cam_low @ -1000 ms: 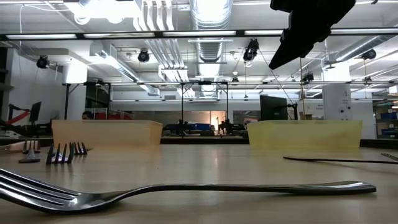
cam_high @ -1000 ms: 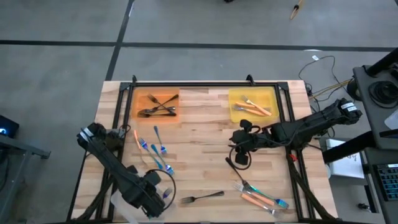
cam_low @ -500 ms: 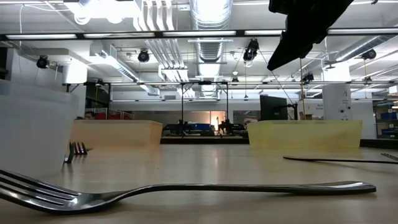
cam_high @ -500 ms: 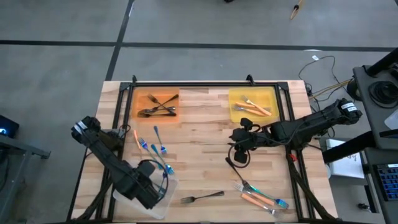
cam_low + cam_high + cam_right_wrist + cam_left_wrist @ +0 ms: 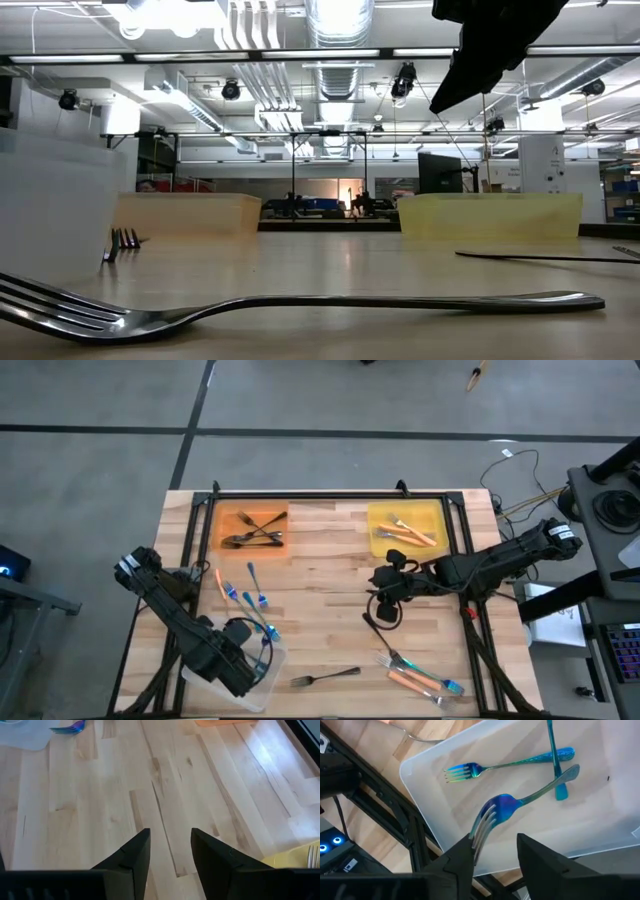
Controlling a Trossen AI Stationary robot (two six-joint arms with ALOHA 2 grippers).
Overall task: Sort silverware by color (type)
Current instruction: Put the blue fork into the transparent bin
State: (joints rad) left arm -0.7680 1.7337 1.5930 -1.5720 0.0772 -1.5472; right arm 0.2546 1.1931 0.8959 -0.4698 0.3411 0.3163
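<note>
- My left gripper [image 5: 492,851] hangs over the clear tray [image 5: 268,678] at the bench's [image 5: 330,575] near-left corner; its fingers [image 5: 462,860] stand apart.
- A blue-teal fork [image 5: 520,802] lies in that tray, tines between the finger tips; I cannot tell whether the fingers touch it. Two more blue-teal pieces [image 5: 510,764] lie crossed beside it.
- My right gripper [image 5: 170,852] hovers over bare wood mid-bench, fingers released, grasping nothing.
- Three blue-teal pieces [image 5: 251,598] lie loose on the bench between the clear tray and the orange tray [image 5: 253,528].
- The orange tray, far left, carries dark grey forks [image 5: 252,532].
- The yellow tray [image 5: 405,528], far right, carries orange-handled pieces [image 5: 408,532].
- One dark grey fork [image 5: 325,678] lies alone at the near edge, just beside the clear tray; it fills the foreground of the low view.
- A mixed cluster [image 5: 422,678] of orange-handled and blue-teal pieces lies near right.
- A dark grey fork lies on the bench below the right gripper, near that cluster.
</note>
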